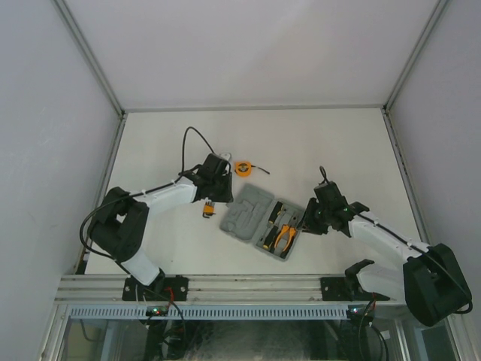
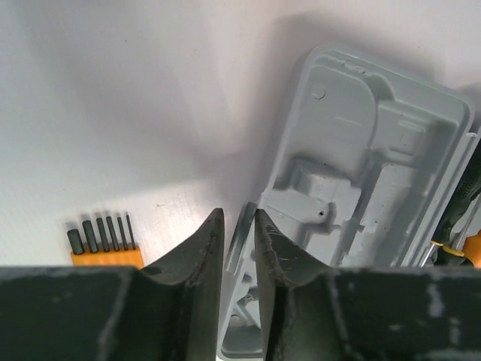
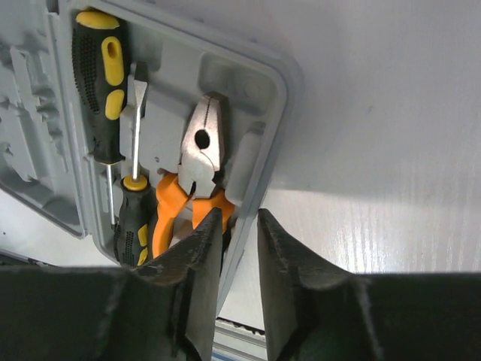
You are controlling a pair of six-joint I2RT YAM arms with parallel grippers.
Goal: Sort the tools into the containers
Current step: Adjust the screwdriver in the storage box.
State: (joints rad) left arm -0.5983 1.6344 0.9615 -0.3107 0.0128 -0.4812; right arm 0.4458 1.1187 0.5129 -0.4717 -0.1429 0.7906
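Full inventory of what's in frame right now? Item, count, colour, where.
tool case: 1, grey, open flat, mid-table
screwdrivers: 2, black-and-yellow handles, in the case's right half
pliers: 1, orange handles, same half, beside the screwdrivers
hex-key set: 1, orange holder with dark keys, on the table left of the case
tape measure: 1, orange, round, on the table behind the case
table: 1, white
left gripper: 1, black, narrow gap, at the case's left rim
right gripper: 1, black, narrow gap, at the case's right rim
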